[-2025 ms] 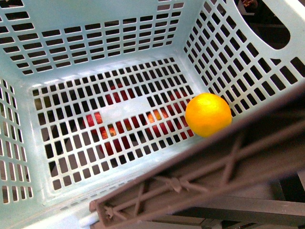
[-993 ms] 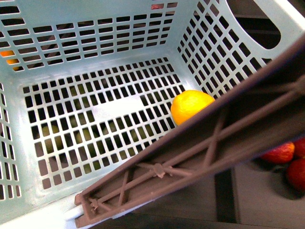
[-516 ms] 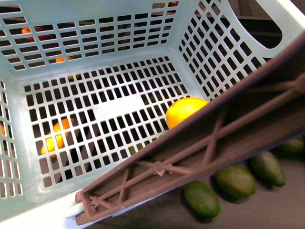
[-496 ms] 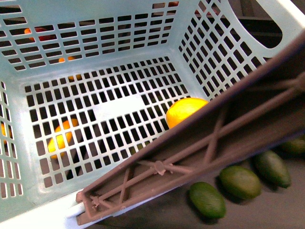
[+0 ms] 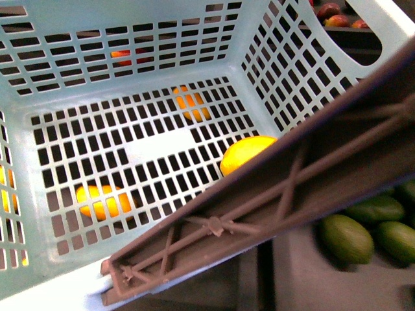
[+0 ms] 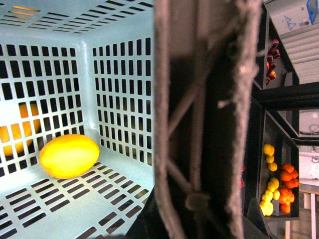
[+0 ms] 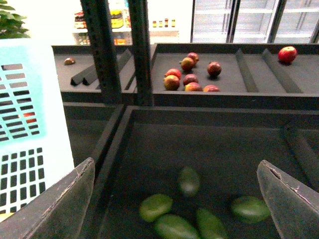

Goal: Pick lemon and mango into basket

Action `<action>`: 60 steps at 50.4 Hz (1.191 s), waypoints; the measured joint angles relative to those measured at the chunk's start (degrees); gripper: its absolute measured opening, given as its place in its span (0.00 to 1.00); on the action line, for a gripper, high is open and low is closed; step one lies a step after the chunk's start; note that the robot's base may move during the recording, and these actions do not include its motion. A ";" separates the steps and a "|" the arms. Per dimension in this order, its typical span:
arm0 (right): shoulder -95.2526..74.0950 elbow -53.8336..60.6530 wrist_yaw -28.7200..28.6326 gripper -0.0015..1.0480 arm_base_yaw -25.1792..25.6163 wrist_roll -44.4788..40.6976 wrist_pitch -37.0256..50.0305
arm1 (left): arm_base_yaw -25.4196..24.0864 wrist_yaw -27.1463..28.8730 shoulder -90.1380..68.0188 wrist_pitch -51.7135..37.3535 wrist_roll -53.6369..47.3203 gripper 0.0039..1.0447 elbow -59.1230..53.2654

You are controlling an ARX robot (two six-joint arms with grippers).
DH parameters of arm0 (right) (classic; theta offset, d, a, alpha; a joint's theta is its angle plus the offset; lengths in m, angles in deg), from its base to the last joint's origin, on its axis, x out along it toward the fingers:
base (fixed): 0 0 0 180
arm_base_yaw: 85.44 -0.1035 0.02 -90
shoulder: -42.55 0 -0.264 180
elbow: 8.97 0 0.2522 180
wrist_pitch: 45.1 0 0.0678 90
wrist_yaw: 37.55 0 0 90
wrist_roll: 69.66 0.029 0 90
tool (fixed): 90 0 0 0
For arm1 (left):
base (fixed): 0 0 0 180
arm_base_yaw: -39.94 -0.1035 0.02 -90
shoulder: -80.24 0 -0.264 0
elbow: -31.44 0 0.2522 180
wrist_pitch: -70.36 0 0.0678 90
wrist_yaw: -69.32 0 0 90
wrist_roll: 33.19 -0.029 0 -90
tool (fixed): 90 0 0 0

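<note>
A: What is hidden?
B: The lemon [image 5: 243, 152] is half covered by the brown handle [image 5: 292, 188] — the left gripper's fingers can just be made out.
A: And its look?
B: Smooth yellow, laid at the basket's [image 5: 130, 39] right wall; the right gripper [image 7: 175, 163] is held spread, empty.

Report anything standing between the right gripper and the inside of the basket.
The basket has its slotted side wall beside the open right gripper; its brown handle crosses the opening, over the lemon. Nothing else shows.
</note>
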 joint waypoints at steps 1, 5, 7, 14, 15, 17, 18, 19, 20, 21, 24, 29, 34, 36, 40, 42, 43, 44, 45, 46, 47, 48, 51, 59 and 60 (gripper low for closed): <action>0.02 0.00 0.00 0.92 0.00 0.00 0.00 | 0.00 -0.02 0.00 0.00 0.00 0.04 0.02; 0.02 0.00 0.00 0.92 0.00 0.02 0.00 | 0.00 0.00 0.00 0.00 -0.02 0.04 0.02; 0.04 0.00 0.00 0.92 0.00 0.00 0.00 | 0.00 -0.02 0.00 0.00 0.02 0.04 0.02; 0.07 0.04 0.00 0.92 0.00 0.00 -0.02 | 0.00 -0.07 0.00 0.00 0.00 0.04 0.04; 0.07 0.04 0.00 0.92 0.00 0.02 0.00 | 0.00 -0.02 0.00 0.00 0.02 0.04 0.04; 0.07 0.00 -0.02 0.92 0.00 0.00 0.00 | 0.00 -0.13 0.00 -0.02 0.00 0.04 0.04; 0.02 0.00 0.00 0.92 0.00 0.00 0.00 | 0.00 -0.11 0.00 -0.02 0.00 0.04 0.04; 0.02 0.00 0.00 0.92 0.00 0.00 0.00 | 0.00 -0.11 0.00 -0.02 0.02 0.04 0.04; 0.04 0.00 0.00 0.92 0.00 0.00 0.00 | 0.00 -0.11 0.00 -0.02 0.07 0.04 0.04; 0.04 0.00 0.00 0.92 0.00 0.00 0.00 | 0.00 -0.13 0.00 -0.02 0.04 0.04 0.04; 0.00 0.02 0.02 0.92 0.00 0.00 0.00 | 0.00 0.00 0.00 -0.02 0.00 0.04 0.04; 0.04 0.00 0.00 0.92 0.02 0.00 0.00 | 0.00 0.04 0.00 -0.02 0.00 0.04 0.04; 0.02 0.02 0.00 0.92 0.00 0.02 0.00 | 0.00 0.04 0.00 0.00 0.04 0.04 0.04; 0.04 -0.02 -0.04 0.92 0.00 0.00 0.00 | 0.00 -0.13 0.00 -0.02 0.02 0.04 0.04; 0.09 -0.02 0.00 0.92 0.00 0.00 0.00 | 0.00 -0.11 0.00 -0.04 0.07 0.04 0.07; 0.04 0.02 0.00 0.92 0.00 0.00 0.00 | 0.00 -0.04 0.00 -0.04 0.00 0.04 0.04; 0.09 0.00 0.04 0.92 0.00 0.00 0.00 | 0.00 -0.13 0.00 -0.04 0.00 0.04 0.07; 0.09 0.00 0.00 0.92 0.00 0.00 0.00 | 0.00 -0.15 0.00 -0.04 0.00 0.04 0.07; 0.07 0.00 -0.02 0.92 0.00 0.00 0.00 | 0.00 -0.11 0.00 -0.04 0.00 0.04 0.07; 0.07 0.02 0.00 0.92 0.00 0.00 0.00 | -0.02 -0.11 0.00 -0.04 0.02 0.04 0.04; 0.07 0.02 -0.02 0.92 0.00 0.00 0.00 | -0.02 -0.11 0.00 -0.04 0.07 0.04 0.04; 0.07 0.00 0.07 0.92 0.00 0.00 0.00 | -0.02 -0.13 0.00 -0.04 0.13 0.04 0.07; 0.04 0.00 -0.22 0.92 0.00 0.00 0.00 | -0.02 0.00 0.00 -0.04 -0.02 0.04 0.07; 0.11 -0.02 -0.52 0.92 -0.04 0.00 0.00 | -0.74 0.55 0.15 -0.04 0.22 0.04 0.07; 0.07 -0.02 -0.48 0.92 -0.04 0.00 0.00 | -0.77 0.72 0.15 -0.04 0.17 0.04 0.07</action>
